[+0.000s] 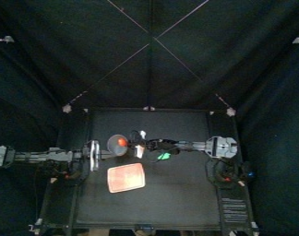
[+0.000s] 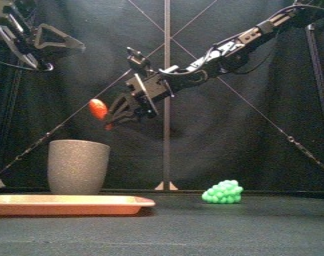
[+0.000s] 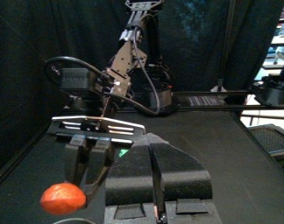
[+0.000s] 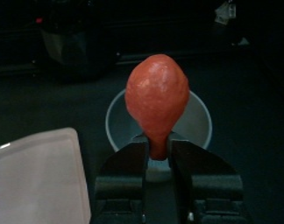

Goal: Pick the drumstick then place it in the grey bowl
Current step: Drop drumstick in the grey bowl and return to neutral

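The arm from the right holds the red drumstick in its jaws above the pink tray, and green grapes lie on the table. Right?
Not quite: the drumstick is above the grey cup, not the pink tray, as the right wrist view shows. The rest holds: the right gripper has its jaws shut on it, and the green grapes lie on the table.

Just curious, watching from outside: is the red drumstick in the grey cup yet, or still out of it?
Out. The drumstick hangs in the air above the grey cup, clamped by its thin end in the right gripper.
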